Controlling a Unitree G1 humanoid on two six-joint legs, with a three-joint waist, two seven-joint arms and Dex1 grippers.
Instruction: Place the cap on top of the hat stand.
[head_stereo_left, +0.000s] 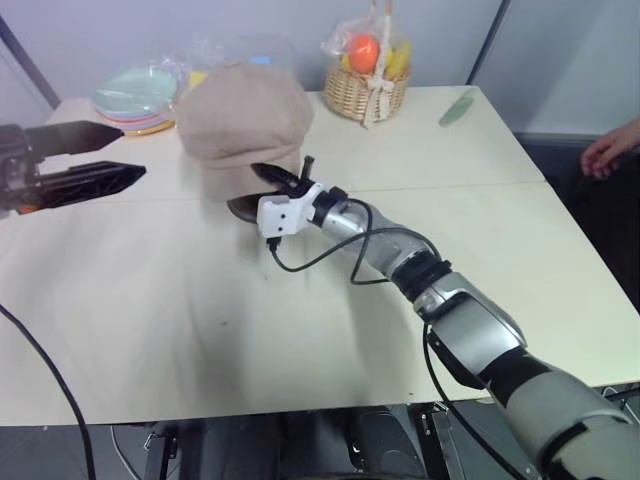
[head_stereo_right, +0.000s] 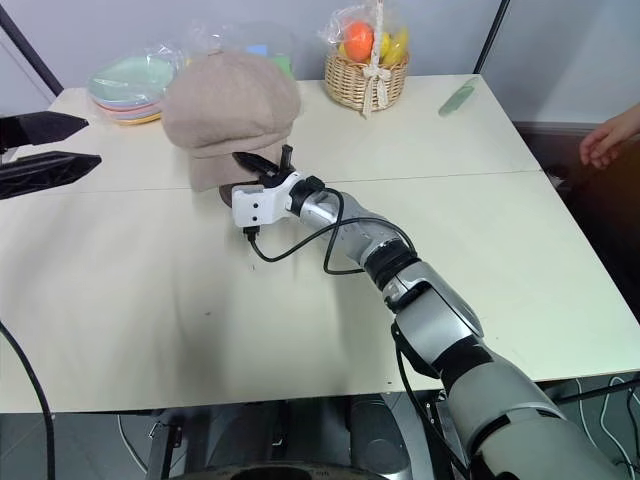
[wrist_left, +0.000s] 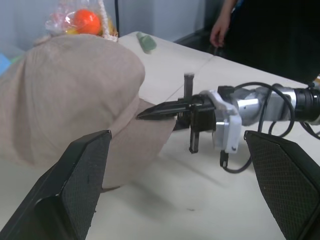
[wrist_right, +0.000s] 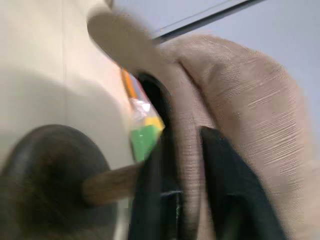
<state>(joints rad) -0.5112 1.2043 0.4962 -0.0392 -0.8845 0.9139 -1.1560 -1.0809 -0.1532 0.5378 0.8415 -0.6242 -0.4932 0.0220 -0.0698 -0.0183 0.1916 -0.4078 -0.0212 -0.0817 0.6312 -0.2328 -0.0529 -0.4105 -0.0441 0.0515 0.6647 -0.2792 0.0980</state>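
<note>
The right end effector (head_stereo_left: 268, 192) pinches the lower edge of the cap (head_stereo_left: 243, 117), one finger inside the fabric and one outside. The cap sits draped over the hat stand (wrist_right: 55, 175), whose stem and base lie just below the fingers. The left end effector (head_stereo_left: 105, 155), spread wide and released, hovers beside the cap above the surface (head_stereo_left: 200, 330).

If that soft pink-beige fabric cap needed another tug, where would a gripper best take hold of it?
Probably at the lower edge of the pink-beige fabric cap, coming in level from the front, as the right gripper does. The hem there is thin enough to pinch; the puffy crown is too wide and would just squash. The dark wooden hat stand sits beneath.
</note>
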